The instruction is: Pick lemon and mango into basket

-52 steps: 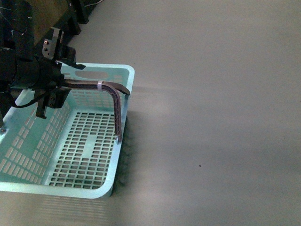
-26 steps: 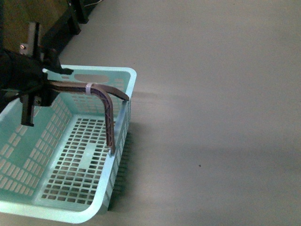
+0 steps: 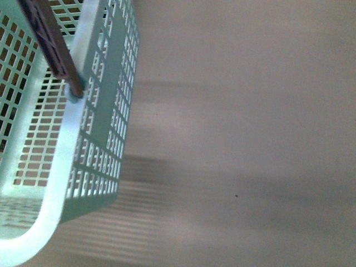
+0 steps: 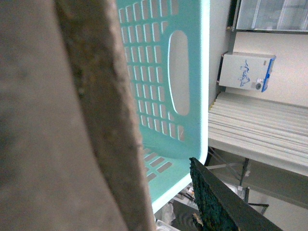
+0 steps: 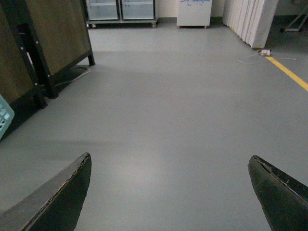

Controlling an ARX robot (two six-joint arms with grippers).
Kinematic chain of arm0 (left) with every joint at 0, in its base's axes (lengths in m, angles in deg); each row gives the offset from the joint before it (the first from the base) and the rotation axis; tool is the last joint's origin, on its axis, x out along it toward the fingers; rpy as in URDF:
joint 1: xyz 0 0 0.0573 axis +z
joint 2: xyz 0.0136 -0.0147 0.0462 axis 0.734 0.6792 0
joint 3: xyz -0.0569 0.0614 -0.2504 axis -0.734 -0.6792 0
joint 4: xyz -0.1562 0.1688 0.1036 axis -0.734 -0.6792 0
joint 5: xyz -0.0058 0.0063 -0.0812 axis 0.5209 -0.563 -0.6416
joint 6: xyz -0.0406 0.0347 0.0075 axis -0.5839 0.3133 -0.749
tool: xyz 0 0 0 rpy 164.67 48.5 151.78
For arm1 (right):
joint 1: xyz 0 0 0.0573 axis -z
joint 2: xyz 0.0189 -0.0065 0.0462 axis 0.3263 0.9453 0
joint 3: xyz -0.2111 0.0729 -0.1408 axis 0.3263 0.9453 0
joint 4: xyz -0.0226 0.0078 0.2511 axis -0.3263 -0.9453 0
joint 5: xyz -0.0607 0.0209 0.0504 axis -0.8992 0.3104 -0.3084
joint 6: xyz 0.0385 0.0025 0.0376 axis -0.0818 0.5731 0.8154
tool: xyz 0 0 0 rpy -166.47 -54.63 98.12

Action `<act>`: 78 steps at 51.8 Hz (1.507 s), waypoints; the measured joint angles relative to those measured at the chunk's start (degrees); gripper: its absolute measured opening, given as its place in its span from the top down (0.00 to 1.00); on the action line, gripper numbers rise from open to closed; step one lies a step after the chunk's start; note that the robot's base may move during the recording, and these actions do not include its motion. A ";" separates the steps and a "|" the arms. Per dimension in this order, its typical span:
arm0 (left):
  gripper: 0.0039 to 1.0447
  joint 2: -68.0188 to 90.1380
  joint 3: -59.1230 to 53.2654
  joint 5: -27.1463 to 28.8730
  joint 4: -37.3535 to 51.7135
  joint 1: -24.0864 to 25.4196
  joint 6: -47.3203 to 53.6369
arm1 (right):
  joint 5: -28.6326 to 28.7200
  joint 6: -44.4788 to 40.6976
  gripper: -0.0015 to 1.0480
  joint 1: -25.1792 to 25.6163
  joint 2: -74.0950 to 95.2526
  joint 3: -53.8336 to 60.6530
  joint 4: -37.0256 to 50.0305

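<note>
The teal basket (image 3: pixel 55 183) hangs tilted and very close at the left of the front view, lifted off the grey floor. Its brown ribbed handle (image 3: pixel 53 39) crosses the top left corner. My left gripper (image 4: pixel 168 202) is shut on that handle (image 4: pixel 96 120), which fills the left of the left wrist view in front of the basket's slotted wall (image 4: pixel 187 29); one dark finger (image 4: pixel 211 197) shows. My right gripper (image 5: pixel 171 192) is open and empty over bare floor, with a basket corner (image 5: pixel 4 120) at the edge of its view. The lemon and mango are out of view.
Grey floor (image 3: pixel 250 139) spreads to the right of the basket. The right wrist view shows a wooden cabinet on a black frame (image 5: pixel 43 43), a white appliance (image 5: pixel 195 12), white panels (image 5: pixel 250 19) and a yellow floor line (image 5: pixel 288 72).
The basket has risen and swung up close to the front camera, tilting as it went. My left gripper and arm have left the front view.
</note>
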 joint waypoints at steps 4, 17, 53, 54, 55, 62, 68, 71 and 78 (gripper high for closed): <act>0.71 -3.74 0.55 -0.04 -3.17 0.15 -0.15 | -0.02 0.00 0.08 0.00 0.00 0.00 0.00; 0.71 -8.41 1.73 0.00 -6.51 0.15 0.31 | 0.00 0.00 0.08 0.00 0.00 0.00 0.00; 0.73 -8.37 1.75 0.13 -6.62 0.13 0.55 | 0.02 0.00 0.08 0.00 0.00 0.00 0.00; 0.73 -8.39 1.75 0.17 -6.62 0.15 0.55 | 0.04 -0.02 0.08 0.00 0.00 0.00 0.00; 0.73 -8.37 1.75 0.17 -6.62 0.15 0.55 | 0.04 0.00 0.08 0.00 0.00 0.00 0.00; 0.73 -8.39 1.75 0.15 -6.62 0.13 0.55 | 0.04 0.00 0.08 0.00 0.00 0.00 0.00; 0.73 -8.37 1.86 0.09 -6.62 0.13 0.55 | 0.04 -0.02 0.08 0.00 0.00 0.00 0.00; 0.73 -8.37 1.86 0.07 -6.62 0.13 0.55 | 0.07 -0.02 0.08 0.00 0.00 0.00 0.00; 0.73 -8.39 1.95 0.13 -6.62 0.13 0.55 | 0.09 0.00 0.08 0.00 0.00 0.00 0.00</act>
